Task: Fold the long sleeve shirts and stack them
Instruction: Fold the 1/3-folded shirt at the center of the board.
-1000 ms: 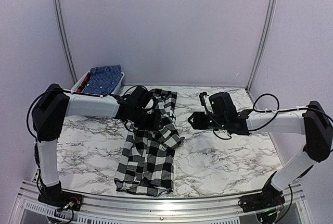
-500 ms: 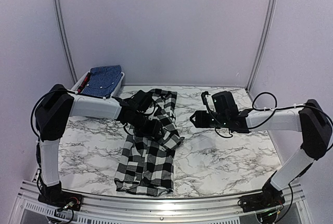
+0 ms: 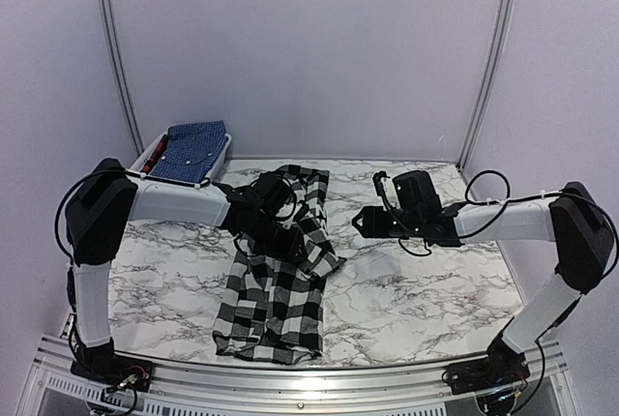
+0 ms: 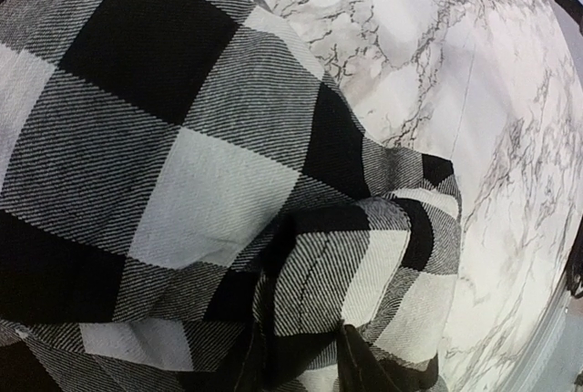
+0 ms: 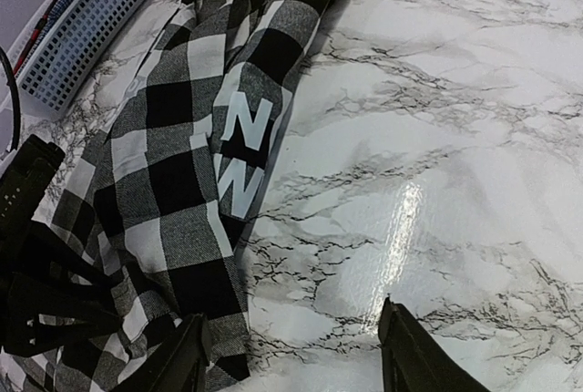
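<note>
Between the left fingers [image 4: 357, 369] a bunched fold of the black-and-white checked shirt [image 3: 276, 300] is pinched, and the cloth rises in wrinkles towards them. The shirt lies left of the worktop's [image 3: 406, 290] centre. Its long axis runs near to far and leans slightly right at the far end. The near end shows a fairly straight edge and the far end is rumpled, so I cannot tell which end holds the collar.

The left arm's elbow stands high at the left, and its forearm stretches rightward over the shirt's middle. The right fingers [image 5: 405, 355] are spread wide with nothing between them, above bare marble just right of the shirt. That arm's forearm reaches leftward from an elbow at the right.

At the far left corner sits a white slotted basket [image 5: 86, 27]. A blue fine-print shirt [image 3: 193, 148] lies in it.
</note>
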